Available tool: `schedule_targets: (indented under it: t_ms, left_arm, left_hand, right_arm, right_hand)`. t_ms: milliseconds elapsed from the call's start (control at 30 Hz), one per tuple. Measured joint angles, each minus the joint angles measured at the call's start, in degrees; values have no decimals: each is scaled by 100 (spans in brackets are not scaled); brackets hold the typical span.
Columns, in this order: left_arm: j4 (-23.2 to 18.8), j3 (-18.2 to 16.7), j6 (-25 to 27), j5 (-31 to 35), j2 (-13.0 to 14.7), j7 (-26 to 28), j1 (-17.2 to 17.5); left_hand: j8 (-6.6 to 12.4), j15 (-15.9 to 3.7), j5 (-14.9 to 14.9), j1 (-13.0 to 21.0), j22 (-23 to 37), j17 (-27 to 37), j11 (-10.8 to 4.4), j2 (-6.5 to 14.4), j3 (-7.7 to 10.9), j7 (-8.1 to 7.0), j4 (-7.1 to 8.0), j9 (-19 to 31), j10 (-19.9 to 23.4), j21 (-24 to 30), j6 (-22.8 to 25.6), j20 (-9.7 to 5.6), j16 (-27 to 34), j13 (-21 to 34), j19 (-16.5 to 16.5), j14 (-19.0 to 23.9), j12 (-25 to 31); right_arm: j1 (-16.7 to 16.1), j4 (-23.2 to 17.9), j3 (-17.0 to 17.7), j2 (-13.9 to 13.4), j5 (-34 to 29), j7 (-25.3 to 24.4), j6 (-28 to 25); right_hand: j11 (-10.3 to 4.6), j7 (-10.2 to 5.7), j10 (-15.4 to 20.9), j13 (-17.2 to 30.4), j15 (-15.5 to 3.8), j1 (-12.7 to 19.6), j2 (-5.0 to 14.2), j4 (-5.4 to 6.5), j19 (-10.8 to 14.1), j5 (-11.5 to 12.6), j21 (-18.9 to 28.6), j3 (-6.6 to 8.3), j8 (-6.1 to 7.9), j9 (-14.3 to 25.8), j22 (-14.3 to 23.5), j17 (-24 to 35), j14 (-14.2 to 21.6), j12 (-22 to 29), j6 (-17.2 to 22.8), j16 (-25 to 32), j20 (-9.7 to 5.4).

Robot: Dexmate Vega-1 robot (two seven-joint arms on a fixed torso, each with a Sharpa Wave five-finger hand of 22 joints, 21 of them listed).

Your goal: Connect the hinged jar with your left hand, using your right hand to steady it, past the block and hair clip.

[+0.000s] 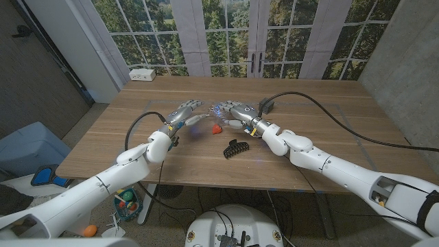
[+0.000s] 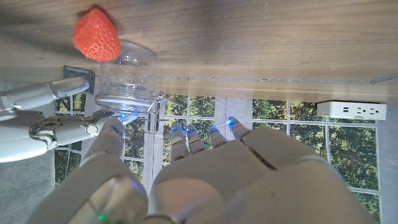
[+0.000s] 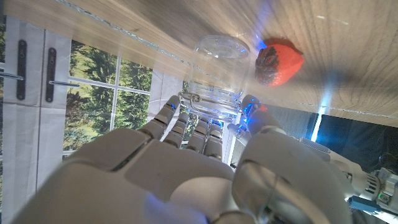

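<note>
A robot test room or lab, staged rather than lived in. Beyond the hands, a printed backdrop of windows and trees point(image 1: 226, 34) covers the wall behind a plain wooden tabletop point(image 1: 329, 137). Bare grey walls point(image 1: 405, 62) flank it, black cables point(image 1: 343, 123) trail across the wood, and a white power strip point(image 1: 143, 74) sits at the far corner.

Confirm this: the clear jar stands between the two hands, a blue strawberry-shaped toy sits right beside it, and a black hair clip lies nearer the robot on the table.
One detail is wrong: the strawberry-shaped toy is red, not blue, as the left wrist view shows. The rest holds: the clear jar stands between the left hand and right hand, and the black hair clip lies nearer the robot on the table.
</note>
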Motion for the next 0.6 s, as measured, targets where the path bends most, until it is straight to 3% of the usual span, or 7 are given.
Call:
schedule_targets:
  t_ms: [333, 600]
  left_arm:
    - [-85, 126, 250, 272, -33, -178, -88]
    - [-89, 129, 86, 108, -35, -441, -132]
  left_hand:
    - [0, 13, 0, -186, 28, -1, -20, -9, -62, 21, 62, 1, -19, -43, -82, 0, 0, 0, 0, -31, 0]
    - [0, 12, 0, -276, 28, -1, -20, 10, -85, 9, 85, 1, -19, -44, -133, 0, 0, 0, 0, -30, 0]
  right_arm:
    - [40, 76, -30, 22, 35, -9, 13]
    - [85, 174, -68, 70, 40, -29, 32]
  right_hand:
    - [18, 21, -22, 1, 8, 0, 0, -23, 42, 0, -9, -23, -31, 1, 0, -7, 7, -23, -22, 0, 0]
    - [80, 51, -83, 1, 7, 0, 0, 1, 41, 0, -22, -47, -54, 2, 0, -31, 7, -23, -74, 0, 0]
